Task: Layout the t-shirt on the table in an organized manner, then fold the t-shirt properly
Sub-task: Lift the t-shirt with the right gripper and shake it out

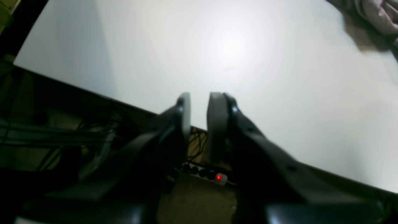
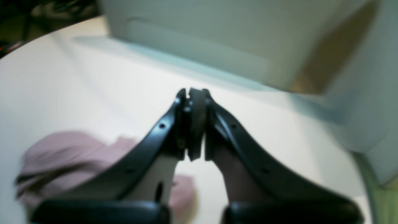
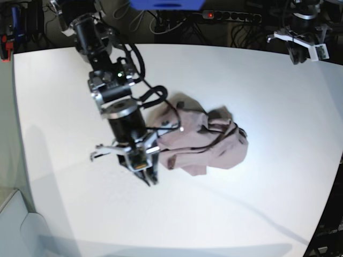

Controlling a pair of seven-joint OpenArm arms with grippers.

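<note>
One garment: t-shirt (image 3: 206,142) is seen crumpled mid-table (image 3: 257,80).
Right gripper (image 2: 192,124): nearly closed, nothing grasped.
Left gripper (image 1: 199,107): slightly parted, nothing held.

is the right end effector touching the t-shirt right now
Apart. In the right wrist view the right end effector holds no cloth, and the t-shirt lies crumpled on the table behind its tips.
</note>
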